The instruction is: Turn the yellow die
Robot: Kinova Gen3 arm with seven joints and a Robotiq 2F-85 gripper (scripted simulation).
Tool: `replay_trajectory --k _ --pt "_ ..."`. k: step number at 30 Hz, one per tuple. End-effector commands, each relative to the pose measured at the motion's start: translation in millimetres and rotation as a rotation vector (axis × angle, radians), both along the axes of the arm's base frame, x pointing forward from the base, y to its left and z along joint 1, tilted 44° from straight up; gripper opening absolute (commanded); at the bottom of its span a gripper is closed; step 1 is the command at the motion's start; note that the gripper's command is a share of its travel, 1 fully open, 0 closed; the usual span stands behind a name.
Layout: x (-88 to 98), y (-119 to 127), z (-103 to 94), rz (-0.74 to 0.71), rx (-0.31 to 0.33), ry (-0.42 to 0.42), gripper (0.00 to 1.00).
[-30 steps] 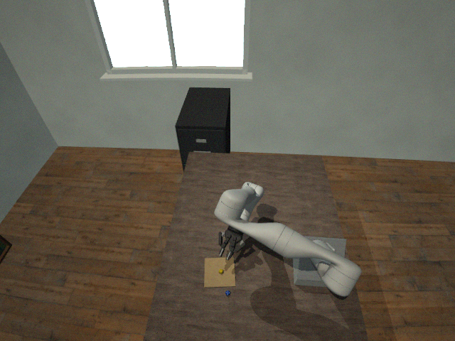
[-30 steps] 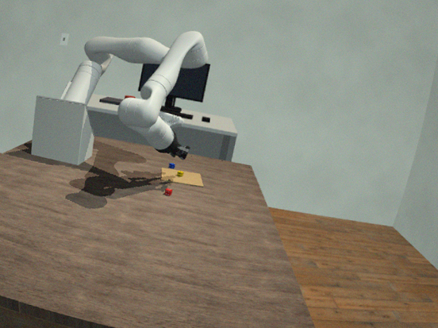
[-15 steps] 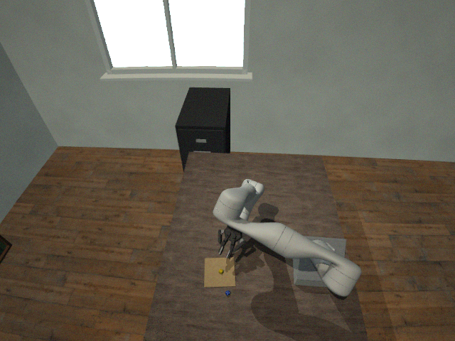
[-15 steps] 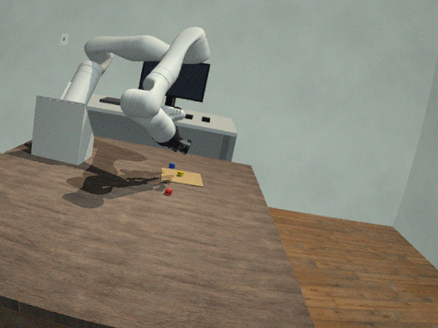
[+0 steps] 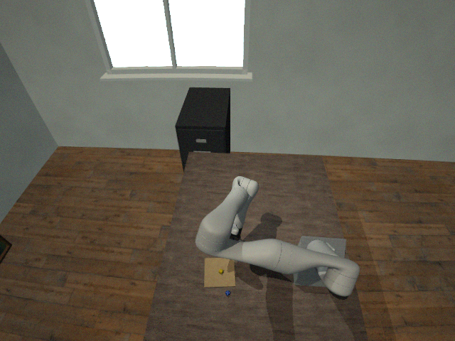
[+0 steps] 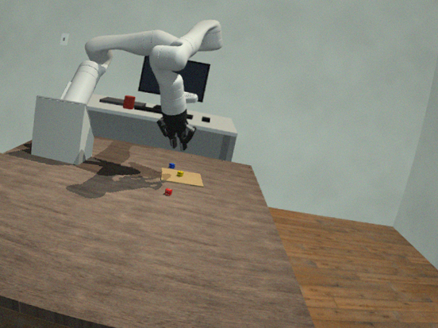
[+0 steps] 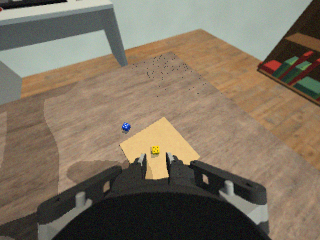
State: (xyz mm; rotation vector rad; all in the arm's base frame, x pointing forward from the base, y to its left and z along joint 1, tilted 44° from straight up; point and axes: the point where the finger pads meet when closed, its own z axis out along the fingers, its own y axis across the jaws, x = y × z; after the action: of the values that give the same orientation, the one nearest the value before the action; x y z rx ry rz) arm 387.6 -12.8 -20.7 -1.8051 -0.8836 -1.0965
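The yellow die (image 5: 220,271) (image 6: 179,173) (image 7: 155,150) lies on the tan mat (image 5: 210,280) (image 6: 193,181) (image 7: 172,137), near its middle. The mat lies flat on the table. The blue die (image 5: 227,293) (image 6: 172,165) (image 7: 126,127) lies on the table beside the mat. The red die (image 6: 168,191) lies on the table on the mat's other side; the arm hides it in the top view. The pips are too small to read surely. My gripper (image 6: 179,147) (image 7: 156,159) is partly open and empty, pointing down above the mat area, clear of the dice. In the top view the arm mostly hides it.
The arm's grey base block (image 5: 306,278) (image 6: 58,130) stands on the table (image 5: 190,312) (image 6: 137,259), to one side of the mat. The arm arches high over the table. A desk (image 6: 227,127) with a monitor (image 6: 196,80) stands beyond the table, and a black cabinet (image 5: 205,108) stands by the wall.
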Motion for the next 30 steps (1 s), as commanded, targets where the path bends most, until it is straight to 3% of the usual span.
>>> replay_trajectory --k 1,5,7,10,14,20,21,30 --pt "18.5 10.5 31.3 0.048 -0.116 0.002 0.31" --pt "23.0 12.1 44.4 0.104 -0.302 0.087 0.31" --pt "23.0 12.1 44.4 0.104 -0.302 0.087 0.31" --pt "25.4 12.7 51.3 0.131 -0.397 0.130 0.31" --pt "27.2 13.3 56.3 0.153 -0.469 0.162 0.31" --pt "28.1 13.3 58.4 0.159 -0.494 0.172 0.31" --pt "28.1 13.3 58.4 0.159 -0.494 0.172 1.00" --pt "28.1 13.3 58.4 0.159 -0.494 0.172 1.00"
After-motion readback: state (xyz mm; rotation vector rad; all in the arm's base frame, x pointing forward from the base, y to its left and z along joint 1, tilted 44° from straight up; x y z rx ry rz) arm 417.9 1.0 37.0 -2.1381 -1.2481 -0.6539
